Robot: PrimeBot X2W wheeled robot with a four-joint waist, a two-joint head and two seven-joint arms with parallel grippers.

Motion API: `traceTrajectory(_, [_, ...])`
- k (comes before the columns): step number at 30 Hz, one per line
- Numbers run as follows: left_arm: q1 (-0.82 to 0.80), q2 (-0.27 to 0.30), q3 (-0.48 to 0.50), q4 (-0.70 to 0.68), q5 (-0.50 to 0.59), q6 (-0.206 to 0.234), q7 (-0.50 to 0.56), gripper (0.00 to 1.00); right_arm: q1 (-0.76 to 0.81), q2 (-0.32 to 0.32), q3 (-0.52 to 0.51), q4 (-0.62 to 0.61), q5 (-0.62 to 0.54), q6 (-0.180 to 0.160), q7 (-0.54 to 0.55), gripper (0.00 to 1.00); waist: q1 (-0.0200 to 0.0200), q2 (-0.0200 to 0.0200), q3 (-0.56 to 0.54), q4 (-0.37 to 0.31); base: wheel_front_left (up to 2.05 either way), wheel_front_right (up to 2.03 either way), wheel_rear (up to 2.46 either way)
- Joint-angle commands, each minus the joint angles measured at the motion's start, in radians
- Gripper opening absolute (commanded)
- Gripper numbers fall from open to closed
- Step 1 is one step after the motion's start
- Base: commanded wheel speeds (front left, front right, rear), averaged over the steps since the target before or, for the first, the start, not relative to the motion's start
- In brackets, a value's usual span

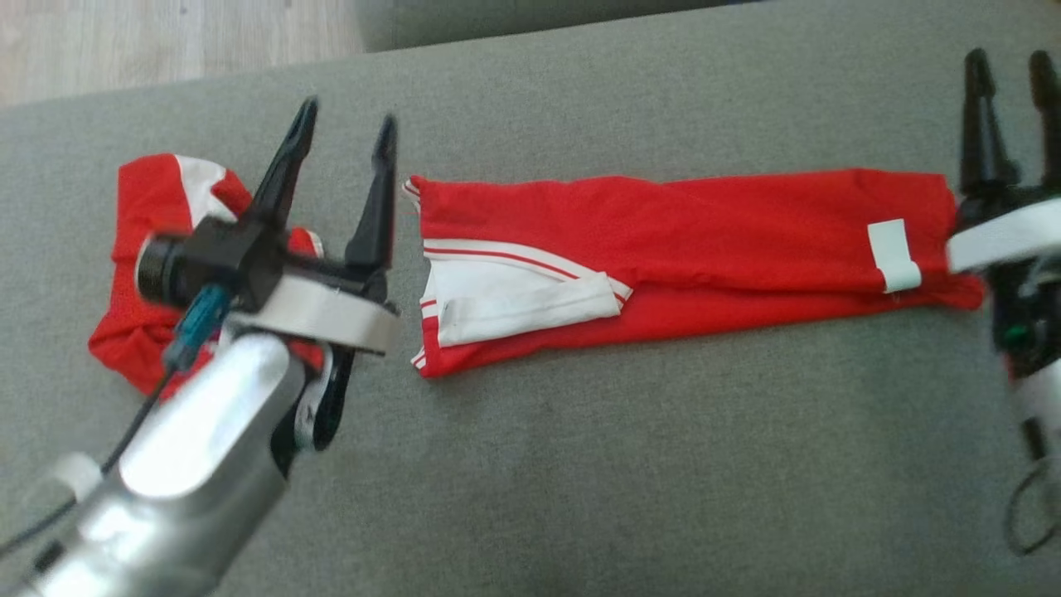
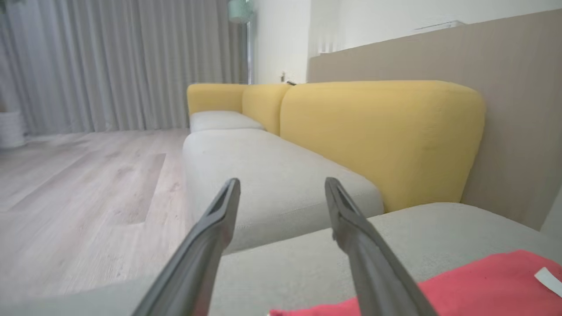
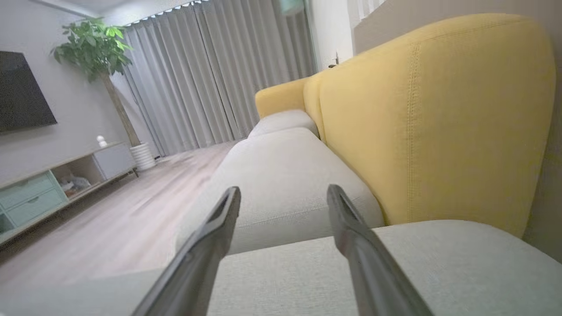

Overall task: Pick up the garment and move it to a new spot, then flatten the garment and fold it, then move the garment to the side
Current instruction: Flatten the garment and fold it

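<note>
**Left gripper (image 1: 346,124) and right gripper (image 1: 1011,62) wide open, nothing held**

We see the left fingers spread fully apart just beside the striped white end of the red garment (image 1: 663,240), and the right fingers equally wide at its opposite end. The garment lies free as a long folded strip on the grey sofa cushion (image 1: 580,464). We judge the next fold risky. A shallow pinch could lift only the top layer and undo the strip, and the left arm could drag the crumpled red cloth (image 1: 141,199) lying under it.

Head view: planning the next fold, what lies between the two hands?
The long red garment, flat on the grey cushion, spans the stretch between left hand and right hand, in the head view.
</note>
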Motion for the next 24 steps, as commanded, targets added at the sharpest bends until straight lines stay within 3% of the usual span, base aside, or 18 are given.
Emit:
traceTrajectory(1, [0.008,0.014,0.076,-0.016,0.003,0.013,-0.01,1.0,0.043,0.021,-0.023,-0.047,-0.031,-0.001,-0.014,1.0,0.0001,-0.0001,-0.013,-0.003,0.0,0.0,0.0])
traceTrajectory(5, [0.122,-0.042,0.19,-0.075,0.12,0.001,-0.011,1.0,0.161,0.158,-0.165,-0.16,-0.166,-0.001,-0.019,1.0,0.0001,-0.0001,-0.03,0.002,0.0,0.0,0.0])
traceTrajectory(11, [0.322,-0.161,0.335,-0.073,0.244,-0.036,-0.012,1.0,0.354,0.329,-0.231,-0.268,-0.351,-0.001,-0.019,1.0,0.0001,-0.0001,-0.034,0.003,0.0,0.0,0.0])
traceTrajectory(13, [0.372,-0.199,0.381,-0.064,0.274,-0.058,-0.012,1.0,0.385,0.354,-0.232,-0.279,-0.376,-0.001,-0.019,1.0,0.0001,-0.0001,-0.031,0.004,0.0,0.0,0.0])
traceTrajectory(14, [0.404,-0.225,0.41,-0.052,0.309,-0.092,-0.012,1.0,0.402,0.367,-0.227,-0.281,-0.396,-0.001,-0.019,1.0,0.0001,-0.0001,-0.025,0.006,0.0,0.0,0.0])
traceTrajectory(19, [0.423,-0.274,0.478,-0.027,0.375,-0.166,-0.012,1.0,0.389,0.377,-0.252,-0.279,-0.426,-0.001,-0.02,1.0,0.0001,-0.0001,-0.009,0.017,0.0,0.0,0.0])
traceTrajectory(24, [0.413,-0.31,0.527,-0.017,0.429,-0.216,-0.012,1.0,0.315,0.382,-0.443,-0.174,-0.573,-0.001,0.002,1.0,0.0001,-0.0001,0.018,0.023,0.0,0.0,0.0])
